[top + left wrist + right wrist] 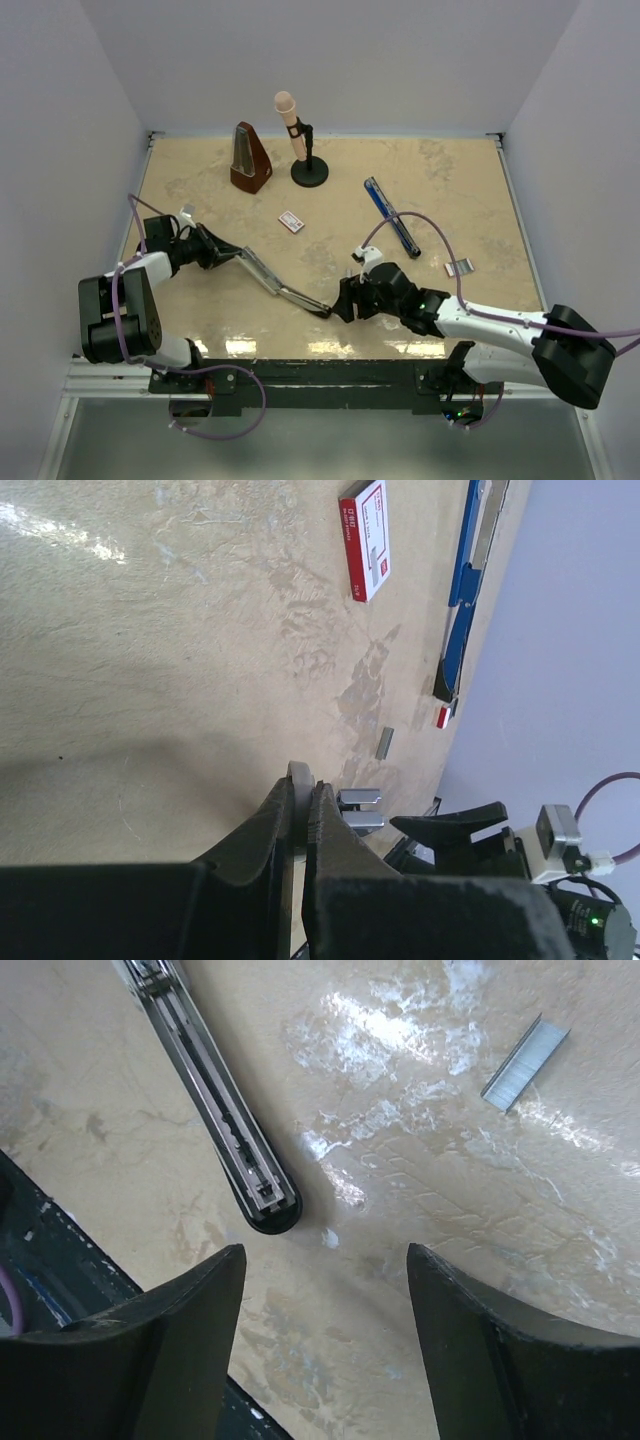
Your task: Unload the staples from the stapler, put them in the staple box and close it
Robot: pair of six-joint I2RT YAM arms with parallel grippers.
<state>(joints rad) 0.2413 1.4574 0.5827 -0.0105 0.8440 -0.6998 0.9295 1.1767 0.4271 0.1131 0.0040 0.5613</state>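
A: Left fingers (268, 832)?
B: We're seeing them clamping shut on the stapler (275, 280) end.
A: Right fingers (170, 1335)?
B: We're seeing them hanging wide open, gripping nothing, beside its black tip. Staples (525, 1060) lying on the desk (450, 180) nearby.

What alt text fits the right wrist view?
The right arm's two dark fingers stand open over the beige table, holding nothing. Beyond them at upper left lies a silvery stapler rail with a rounded black end, apart from the fingers, and a short strip of staples lies at upper right.
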